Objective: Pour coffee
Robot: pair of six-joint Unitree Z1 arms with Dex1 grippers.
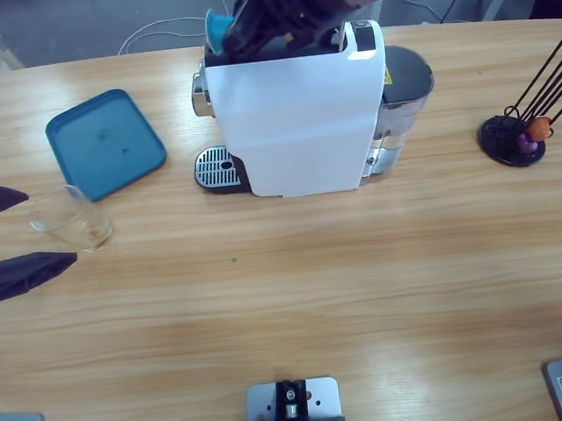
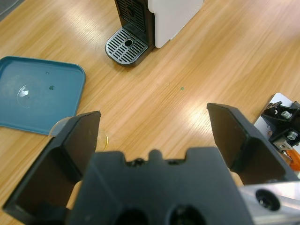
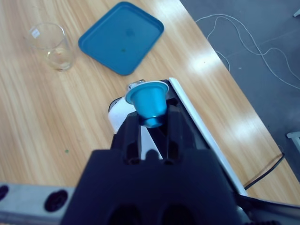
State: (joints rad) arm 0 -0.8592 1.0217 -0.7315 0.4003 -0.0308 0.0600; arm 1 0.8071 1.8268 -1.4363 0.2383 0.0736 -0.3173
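There is no coffee yet in the clear glass tumbler [image 1: 71, 218] that stands upright on the bench [image 1: 290, 300] at about nine o'clock in the high view, just off the lower edge of a blue tray [image 1: 105, 143]. In the right wrist view a small pale sticker shows near the tumbler's rim, its writing too small to read.

The white coffee machine [image 1: 302, 123] sits at about twelve o'clock, its round metal drip grille [image 1: 216, 167] facing nine o'clock. A small yellow label shows on its far side by the grey water tank [image 1: 403, 82]; nothing on it is legible.

The left hand [image 1: 27, 232] reaches in level from the nine o'clock edge, its two black jaws spread wide on either side of the tumbler, neither one touching the glass.

The right hand [image 3: 152, 123] comes down from twelve o'clock over the machine's top, tilted downward, its jaws nearly closed and pinching the narrow end of a blue capsule [image 3: 147, 103], whose wide rim points away from the hand.

At three o'clock a black capsule stand [image 1: 515, 136] with thin rods holds an orange and a purple capsule.
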